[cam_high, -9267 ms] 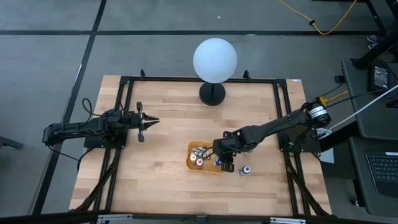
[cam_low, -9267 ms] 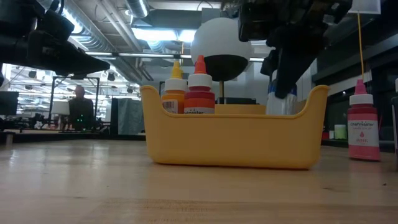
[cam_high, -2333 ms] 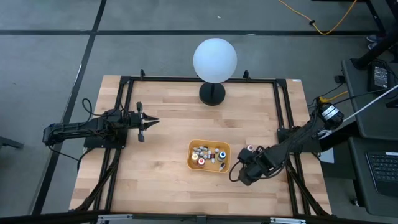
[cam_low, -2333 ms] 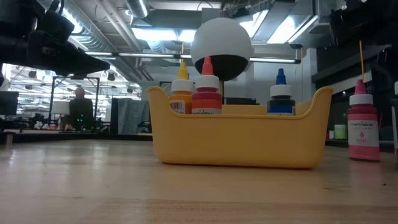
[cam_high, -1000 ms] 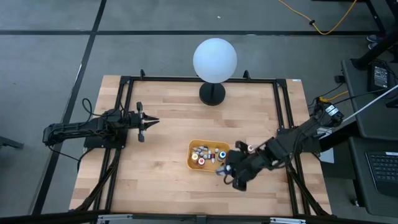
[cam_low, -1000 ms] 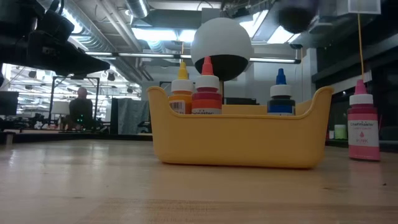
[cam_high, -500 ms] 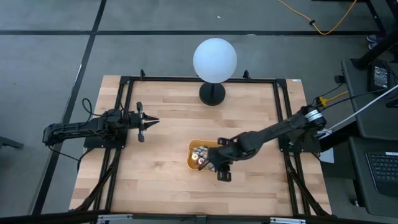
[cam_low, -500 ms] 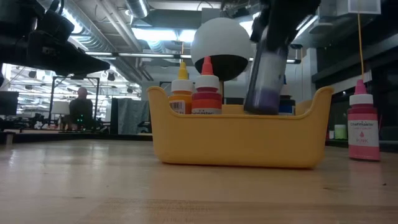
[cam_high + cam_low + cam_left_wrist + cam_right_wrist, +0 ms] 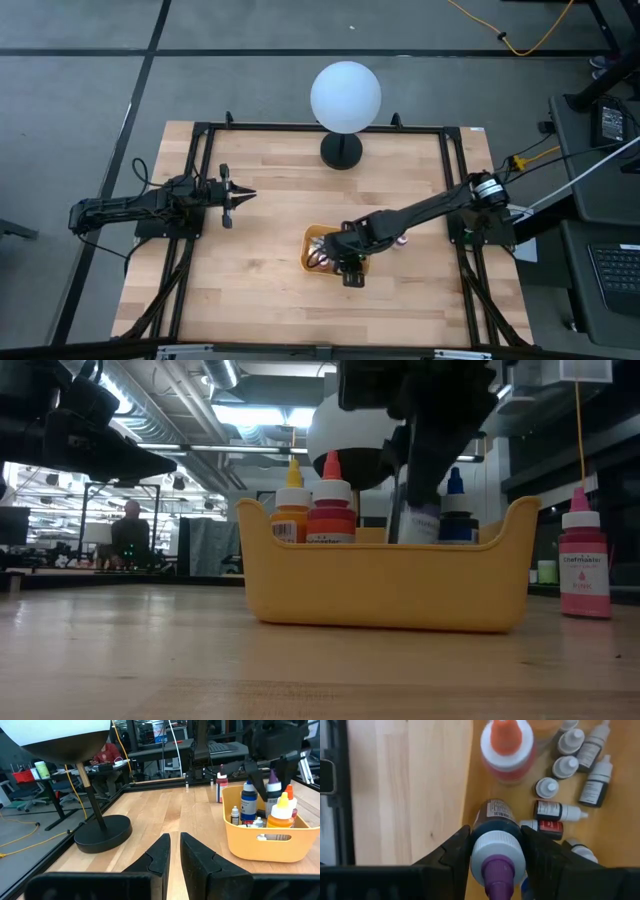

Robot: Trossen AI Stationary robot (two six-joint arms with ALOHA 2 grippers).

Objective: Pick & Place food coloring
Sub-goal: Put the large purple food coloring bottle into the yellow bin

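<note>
A yellow bin (image 9: 380,590) stands right of the table's middle and also shows in the high view (image 9: 306,262). In it stand an orange bottle (image 9: 290,510), a red bottle (image 9: 331,510), a blue bottle (image 9: 455,510) and several tiny bottles (image 9: 570,742). My right gripper (image 9: 350,262) is over the bin's near side, shut on a purple bottle (image 9: 495,825). A pink bottle (image 9: 583,570) stands on the table right of the bin. My left gripper (image 9: 246,194) waits shut and empty at the table's left. My right gripper pinches the purple bottle between its two fingers (image 9: 452,852) at the white cap (image 9: 497,852), on the bottle's top end. The fingers come from above, pointing down. The bottle hangs upright, its lower part inside the bin (image 9: 420,520); the bin's wall hides its base.
A white globe lamp (image 9: 345,95) stands on a black base (image 9: 341,150) at the table's far edge. A black frame (image 9: 200,135) runs around the table. Bare wood lies left of the bin and along the near edge.
My right gripper has carried the purple bottle from the table right of the bin toward the table's left, over the bin, then down. The bottle, tilted half a second ago, now stands upright with its lower part inside the bin.
</note>
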